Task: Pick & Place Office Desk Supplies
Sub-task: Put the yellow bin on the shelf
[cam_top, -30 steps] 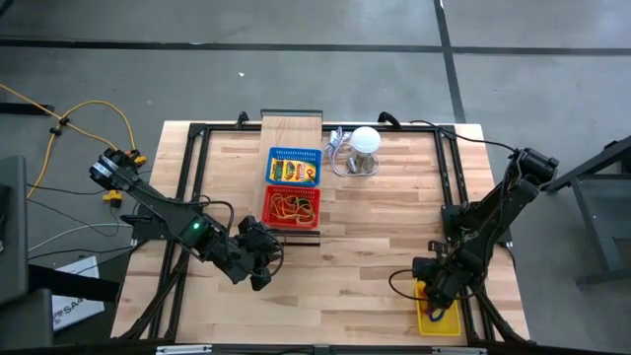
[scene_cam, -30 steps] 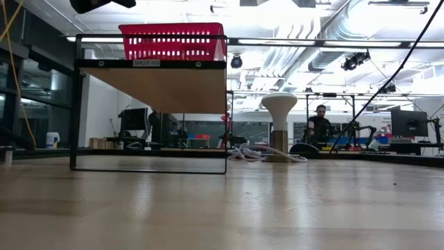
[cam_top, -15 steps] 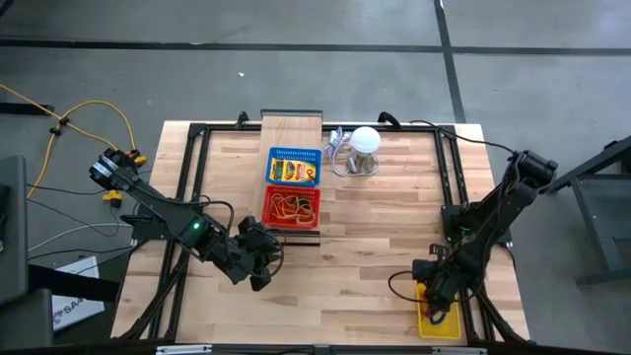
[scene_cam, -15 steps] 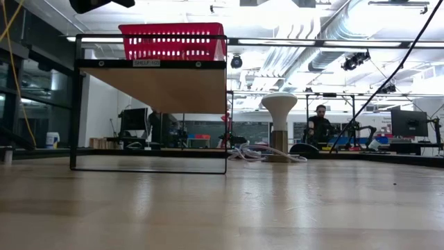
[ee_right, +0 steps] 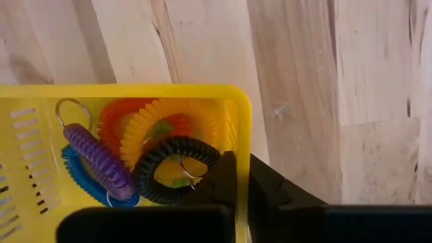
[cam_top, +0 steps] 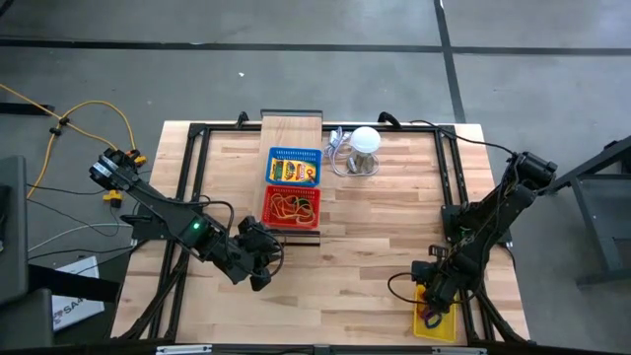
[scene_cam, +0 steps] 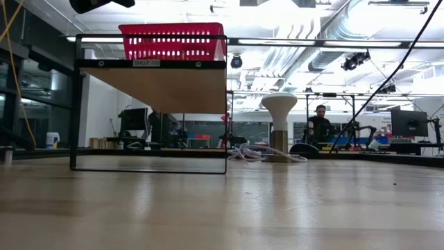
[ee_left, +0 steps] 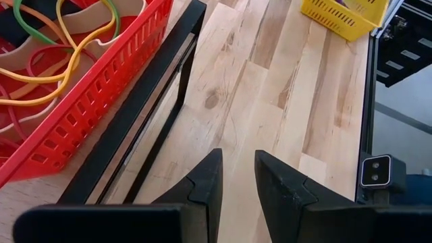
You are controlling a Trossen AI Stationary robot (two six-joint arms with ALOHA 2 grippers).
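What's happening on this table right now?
One of two robot arms is gripping a basket of desk supplies. The right tool is shut at the rim of a yellow basket near the table's front right corner, which holds coiled key rings in black, purple, blue and orange. The left tool waits, slightly open and empty, beside the shelf frame carrying the red basket of rubber bands.

A wooden table [cam_top: 385, 227] fills the frame centre. At upper centre, a blue basket [cam_top: 295, 166] touches a red basket [cam_top: 292, 207] holding rubber bands [cam_top: 293, 206]. A yellow basket [cam_top: 435, 321] sits lower right, under the right gripper [cam_top: 434, 294]. The left gripper [cam_top: 259, 264] is at lower left.
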